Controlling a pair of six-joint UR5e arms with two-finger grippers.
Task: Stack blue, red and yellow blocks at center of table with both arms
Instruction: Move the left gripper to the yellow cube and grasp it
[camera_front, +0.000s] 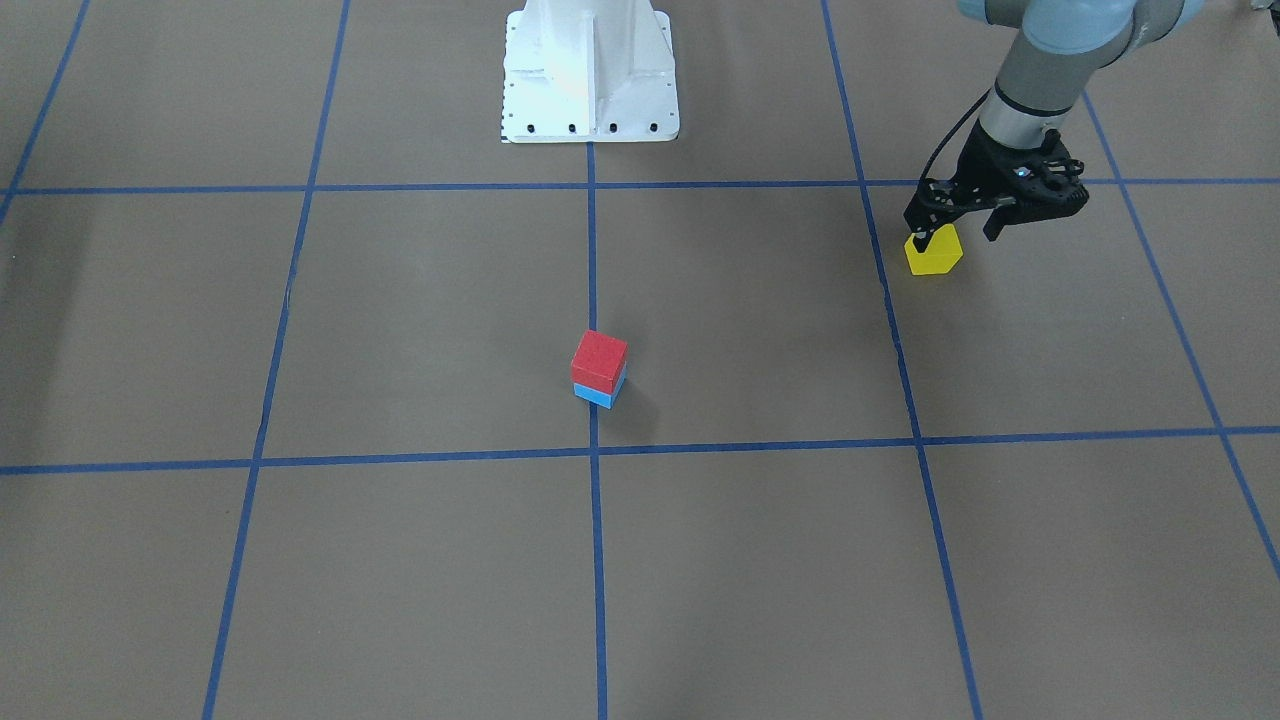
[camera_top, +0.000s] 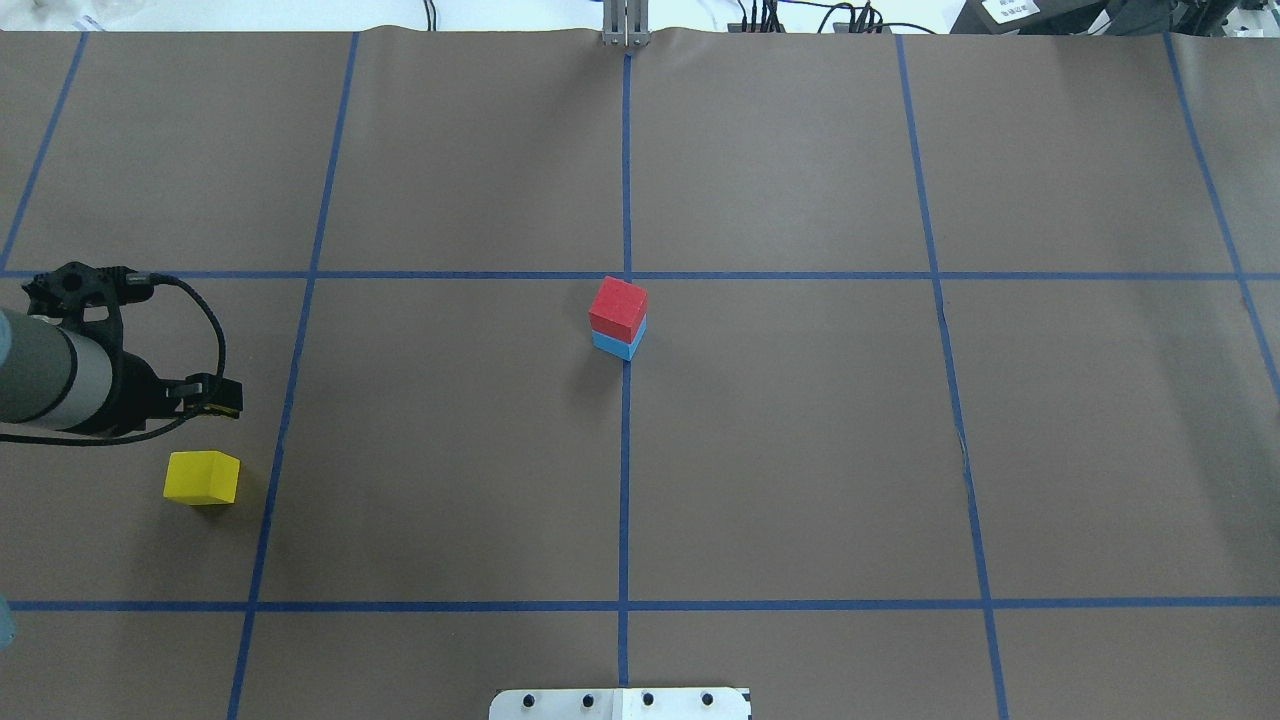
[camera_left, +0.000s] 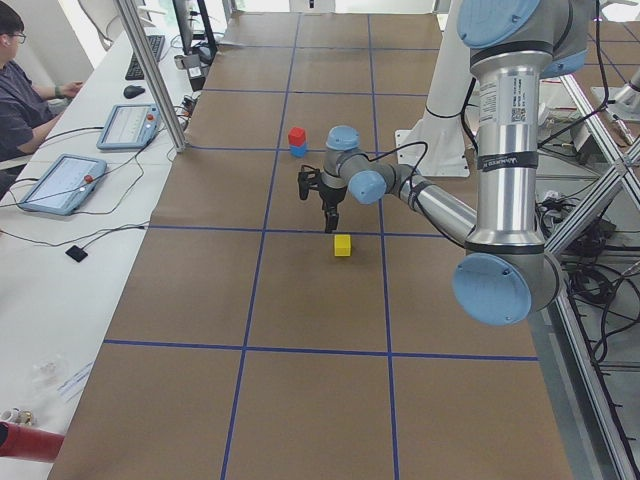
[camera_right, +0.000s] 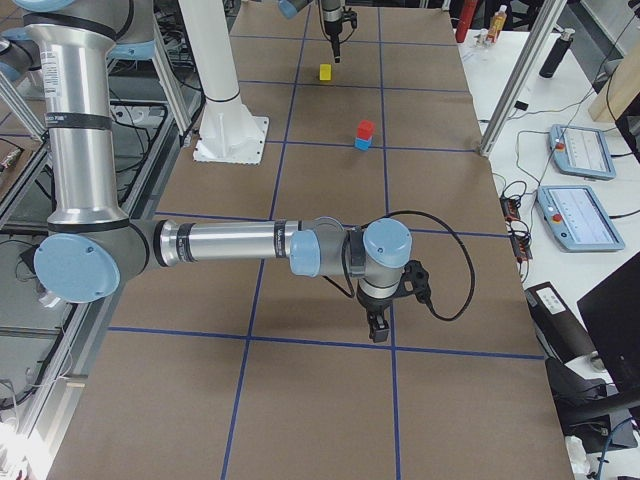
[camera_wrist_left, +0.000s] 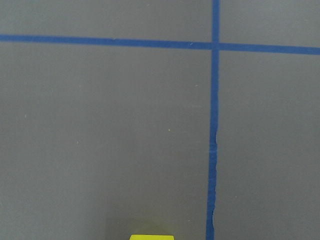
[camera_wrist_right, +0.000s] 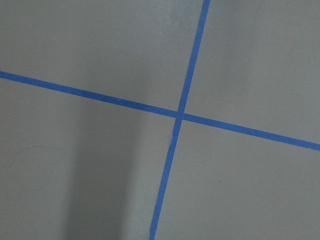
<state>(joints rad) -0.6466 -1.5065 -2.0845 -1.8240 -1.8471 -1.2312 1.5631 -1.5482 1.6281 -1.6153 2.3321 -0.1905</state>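
A red block (camera_front: 599, 358) sits on a blue block (camera_front: 600, 394) at the table's centre, also seen in the overhead view (camera_top: 617, 306). A yellow block (camera_front: 934, 250) lies alone on the table on my left side (camera_top: 202, 477). My left gripper (camera_front: 955, 236) is open and empty, hovering just above the yellow block and slightly off to one side of it. Only the block's top edge (camera_wrist_left: 151, 237) shows in the left wrist view. My right gripper (camera_right: 378, 325) hangs well above the table far from the blocks. I cannot tell whether it is open or shut.
The white robot base (camera_front: 590, 75) stands at the table's robot-side edge. Blue tape lines divide the brown table cover (camera_top: 800, 450) into squares. An operator (camera_left: 25, 70) and tablets (camera_left: 60, 183) are at a side desk.
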